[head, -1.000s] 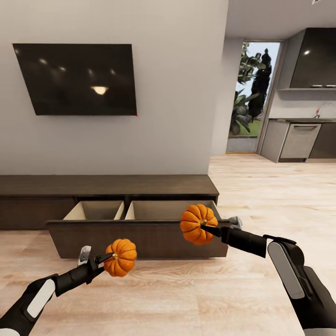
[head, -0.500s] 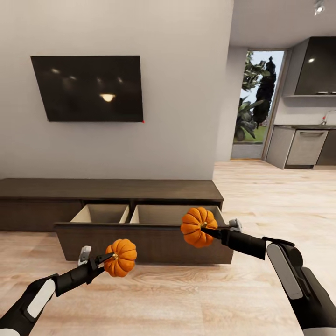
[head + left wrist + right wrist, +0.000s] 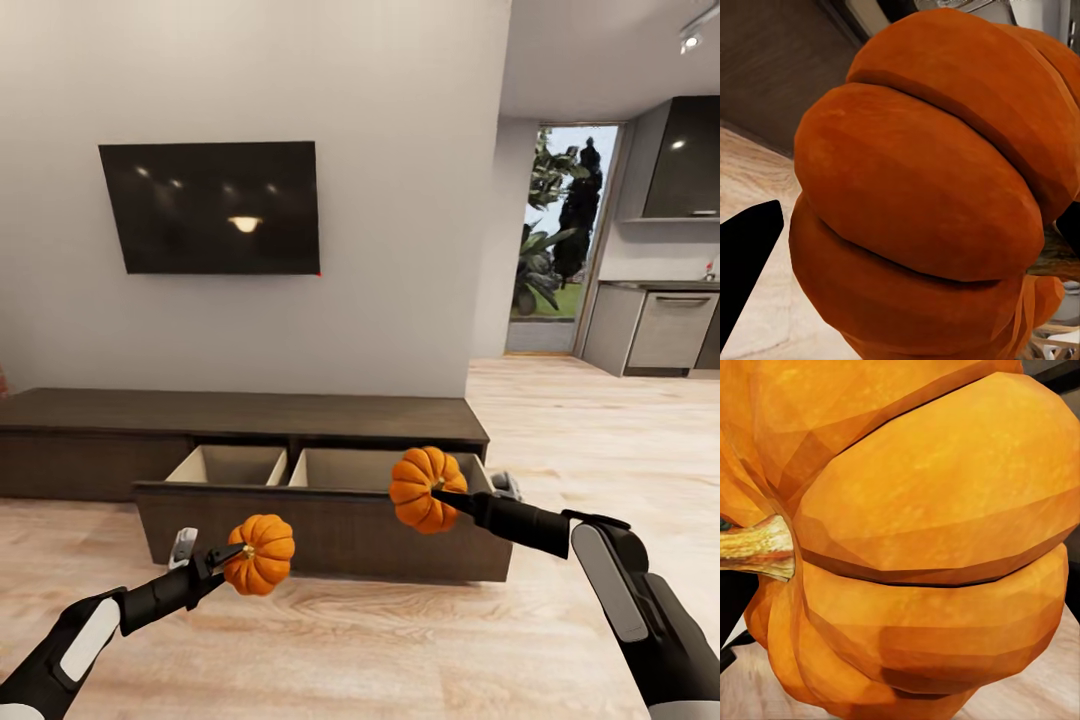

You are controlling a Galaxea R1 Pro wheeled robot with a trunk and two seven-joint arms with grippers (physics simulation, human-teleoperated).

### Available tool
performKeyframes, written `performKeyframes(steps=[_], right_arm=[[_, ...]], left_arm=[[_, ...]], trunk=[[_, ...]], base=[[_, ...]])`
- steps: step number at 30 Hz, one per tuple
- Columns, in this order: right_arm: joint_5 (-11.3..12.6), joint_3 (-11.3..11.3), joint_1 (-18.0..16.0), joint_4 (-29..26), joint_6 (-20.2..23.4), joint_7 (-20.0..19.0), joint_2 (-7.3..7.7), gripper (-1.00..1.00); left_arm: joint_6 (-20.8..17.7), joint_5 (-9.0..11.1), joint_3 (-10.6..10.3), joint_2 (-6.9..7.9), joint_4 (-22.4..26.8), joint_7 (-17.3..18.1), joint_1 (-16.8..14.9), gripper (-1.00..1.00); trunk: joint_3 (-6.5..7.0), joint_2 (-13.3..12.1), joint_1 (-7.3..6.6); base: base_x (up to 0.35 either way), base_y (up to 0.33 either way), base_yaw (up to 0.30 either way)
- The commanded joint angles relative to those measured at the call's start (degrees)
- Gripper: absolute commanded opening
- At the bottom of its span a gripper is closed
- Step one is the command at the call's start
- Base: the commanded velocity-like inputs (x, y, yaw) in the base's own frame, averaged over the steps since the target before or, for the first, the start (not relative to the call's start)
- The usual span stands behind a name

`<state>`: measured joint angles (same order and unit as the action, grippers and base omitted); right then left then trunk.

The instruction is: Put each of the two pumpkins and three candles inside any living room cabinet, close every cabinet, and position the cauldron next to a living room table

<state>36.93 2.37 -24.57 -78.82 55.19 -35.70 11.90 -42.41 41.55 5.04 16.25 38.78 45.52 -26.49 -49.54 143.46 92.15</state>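
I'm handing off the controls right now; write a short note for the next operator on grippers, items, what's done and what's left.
Left gripper: shut on a pumpkin, held above the floor in front of the cabinet.
Right gripper: shut on the other pumpkin, held by the right end of the open drawer.
Drawer is pulled out, two pale compartments, nothing seen in them.
Done: both pumpkins picked up, drawer opened.
Left: drop both pumpkins in, fetch three candles, shut the cabinet, move the cauldron beside the table.
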Motion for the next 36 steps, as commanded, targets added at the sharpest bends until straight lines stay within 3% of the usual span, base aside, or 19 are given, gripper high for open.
performKeyframes(steps=[1,18,24,36], right_arm=[[-0.02,0.11,-0.03,0.19,0.3,-0.23,0.01,-1.0],[0.08,0.28,-0.03,3.85,-0.41,-0.96,0.05,-1.0],[0.13,3.69,-0.03,4.87,-0.52,-1.48,0.03,-1.0],[0.16,4.22,-0.03,5.53,-0.52,-1.44,-0.03,-1.0]], left_arm=[[-0.31,0.05,0.07,-0.03,-0.02,0.1,-0.03,-1.0],[-0.39,0.0,-0.03,0.01,-0.02,0.1,-0.02,-1.0],[-0.39,-0.04,-0.03,-0.05,-0.02,0.1,-0.02,-1.0],[-0.39,-0.07,-0.06,-0.03,-0.02,0.09,-0.03,-1.0]], trunk=[[0.07,0.01,-0.04],[2.31,-0.22,-0.48],[2.97,-2.62,-1.79],[4.36,-7.44,-4.43]], base=[[0.0,0.0,0.09],[0.0,0.0,0.039],[0.0,0.0,-0.192],[0.0,0.0,-0.211]])
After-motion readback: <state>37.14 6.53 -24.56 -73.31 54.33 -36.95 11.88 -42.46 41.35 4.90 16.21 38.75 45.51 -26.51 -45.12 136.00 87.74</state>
